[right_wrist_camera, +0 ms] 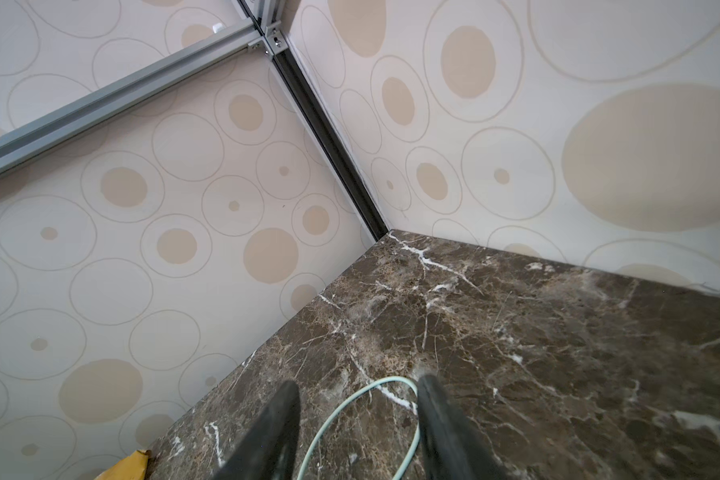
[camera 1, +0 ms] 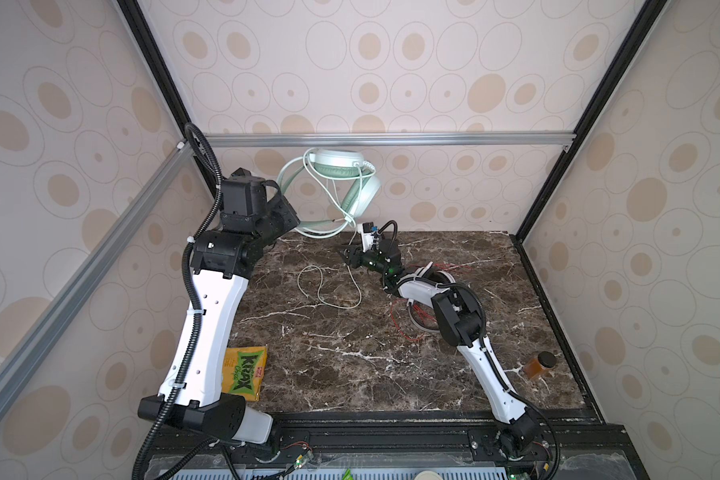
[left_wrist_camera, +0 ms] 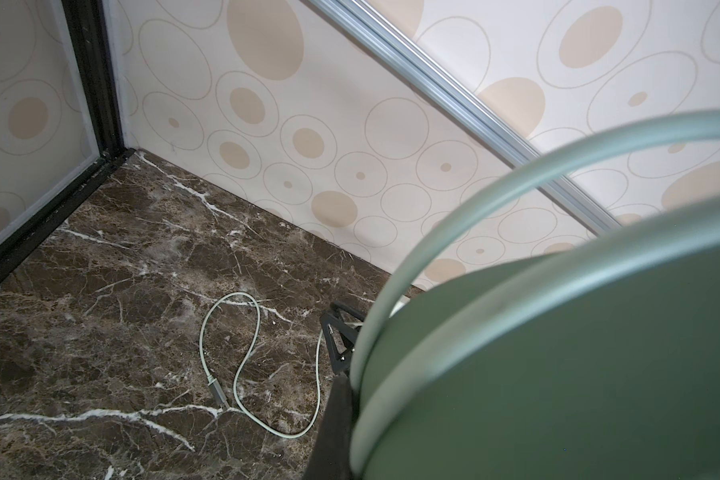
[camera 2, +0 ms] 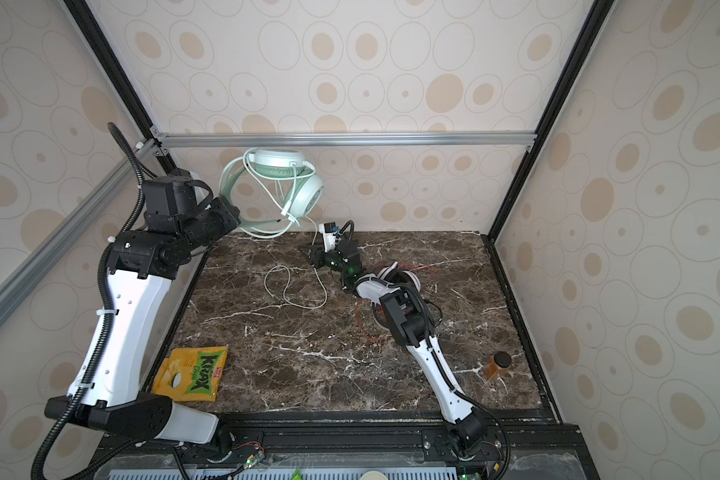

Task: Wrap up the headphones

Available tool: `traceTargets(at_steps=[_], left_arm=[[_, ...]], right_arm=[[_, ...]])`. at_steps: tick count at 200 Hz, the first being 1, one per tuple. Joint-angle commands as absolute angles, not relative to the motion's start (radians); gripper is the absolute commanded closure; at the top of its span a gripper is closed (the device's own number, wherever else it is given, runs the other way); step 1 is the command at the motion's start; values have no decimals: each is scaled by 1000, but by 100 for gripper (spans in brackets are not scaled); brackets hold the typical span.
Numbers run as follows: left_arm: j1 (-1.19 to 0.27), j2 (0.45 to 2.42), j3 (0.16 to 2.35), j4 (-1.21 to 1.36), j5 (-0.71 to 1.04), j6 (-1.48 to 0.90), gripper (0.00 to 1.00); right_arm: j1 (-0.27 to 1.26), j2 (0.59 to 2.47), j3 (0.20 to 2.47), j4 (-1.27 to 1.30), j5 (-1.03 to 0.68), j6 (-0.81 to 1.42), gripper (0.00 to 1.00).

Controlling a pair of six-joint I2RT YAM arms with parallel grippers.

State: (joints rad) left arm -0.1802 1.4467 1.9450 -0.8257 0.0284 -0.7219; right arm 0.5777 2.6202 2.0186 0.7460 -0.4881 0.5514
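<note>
1. In both top views the left gripper [camera 1: 297, 224] was clamped tight on the headband of the mint green headphones [camera 1: 336, 160]. It held them up in the air over the table's far edge, toward the far left corner.
2. Same views: the pale green cord [camera 1: 341, 307] dropped down from that pair and lay in loose loops on the marble table [camera 1: 350, 365], between the middle and the far edge. The right gripper [camera 1: 347, 255] sat low, right by the cord, jaws parted and nothing gripped.
3. In a top view, the white-and-black headphones [camera 2: 396, 275] lay flat on the table right of the middle, mostly tucked under the right arm. The thin red cord [camera 2: 366, 330] was sprawled around them. A chips bag [camera 2: 192, 374] sat at the near left corner, and an amber bottle [camera 2: 497, 365] was by the right edge.
4. Left wrist view: the mint headband [left_wrist_camera: 558, 374] was huge and blurry, right up against the lens. Past it the pale cord [left_wrist_camera: 246, 361] snaked over the marble, ending in its plug [left_wrist_camera: 219, 392]. A black finger of the right gripper [left_wrist_camera: 337, 336] poked in just beside the cord. The left gripper's own jaws were mostly hidden here.
5. Right wrist view: the two fingers [right_wrist_camera: 275, 432] stood well apart, with a bend of the pale cord [right_wrist_camera: 366, 388] lying on the table between them. I couldn't tell if it touched either one. A yellow corner of the chips bag [right_wrist_camera: 129, 461] peeked in too.
</note>
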Motion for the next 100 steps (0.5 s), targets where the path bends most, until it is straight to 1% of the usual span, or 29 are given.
traceTargets(at_steps=[1,37,76,100], left_arm=[[-171,1393,1962,-744,38,-755,100],[-170,1393,1961,-743,40,-755,100],[-170,1393,1961,-741,47,-762,100],[-169,1392,1960,-742,42,-765,100]], right_arm=[[588,2653,2046,746,-461,600,56],[593,2645,1976,811,-446,624,61],[592,2633,1938,837,-455,629,78],[593,2628,1921,849,-470,630,90]])
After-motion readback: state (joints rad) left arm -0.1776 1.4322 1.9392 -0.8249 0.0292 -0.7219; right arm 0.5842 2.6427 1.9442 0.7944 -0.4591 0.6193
